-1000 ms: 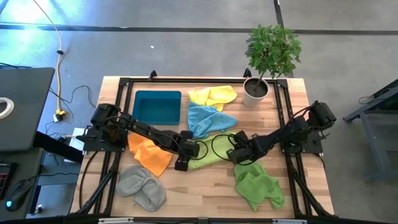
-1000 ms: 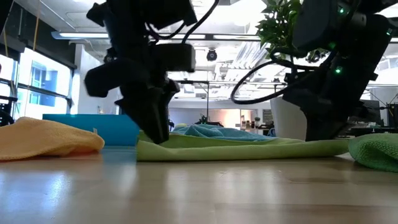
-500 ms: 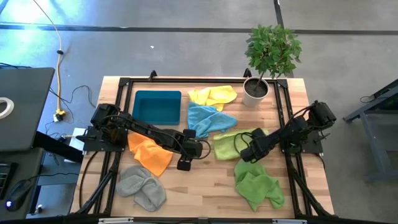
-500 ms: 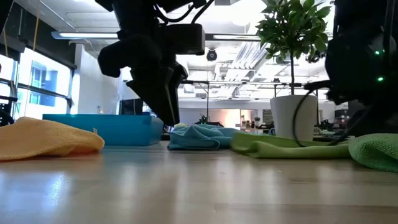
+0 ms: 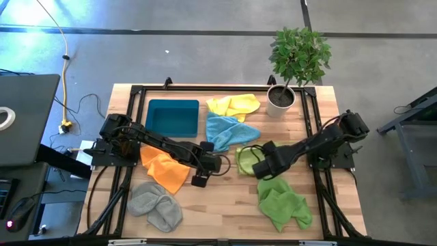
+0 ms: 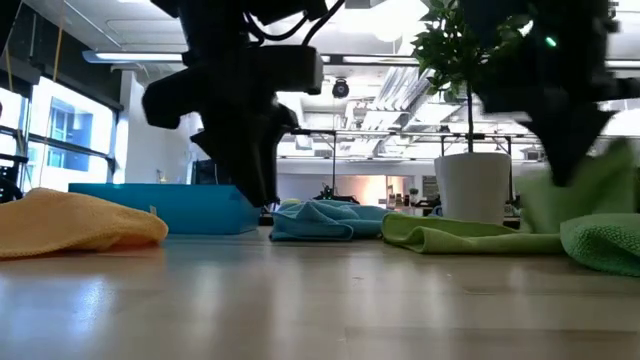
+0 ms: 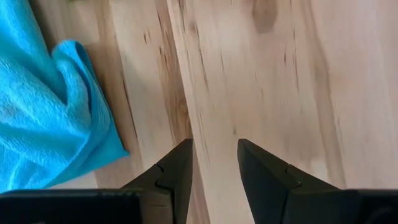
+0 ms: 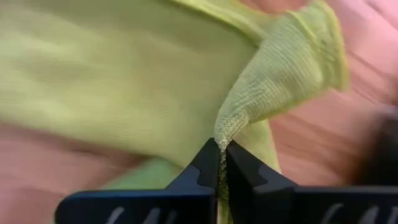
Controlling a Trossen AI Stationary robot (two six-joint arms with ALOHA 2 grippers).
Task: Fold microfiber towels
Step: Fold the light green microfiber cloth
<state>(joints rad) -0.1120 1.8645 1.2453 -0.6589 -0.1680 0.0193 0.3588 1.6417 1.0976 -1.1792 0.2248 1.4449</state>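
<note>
The light green towel [image 5: 244, 158] lies bunched on the table's middle right, and it also shows in the low view [image 6: 470, 238]. My right gripper [image 5: 261, 166] is shut on it, as the right wrist view [image 8: 222, 152] shows. My left gripper [image 5: 203, 172] is open and empty over bare wood, as the left wrist view [image 7: 214, 163] shows, just near of the light blue towel [image 5: 229, 131]. The yellow towel [image 5: 233, 106], orange towel [image 5: 164, 171], grey towel [image 5: 156, 205] and brighter green towel [image 5: 283, 205] lie around them. My right gripper pinches a gathered, pointed bit of the light green towel's edge [image 8: 231, 127] between its two fingers, at their free ends. That part is lifted a little [image 6: 600, 190], while the rest of the towel lies slack on the table.
A dark teal tray [image 5: 172, 117] stands at the far left and a potted plant [image 5: 281, 97] at the far right corner. Bare wood lies along the near edge between the grey and brighter green towels.
The light green towel, which lay stretched between both grippers, has left my left gripper. My right gripper drew it toward the table's right edge into a bunch, then came back a little toward the left, lifting the held part. My left gripper has stayed nearly in place.
</note>
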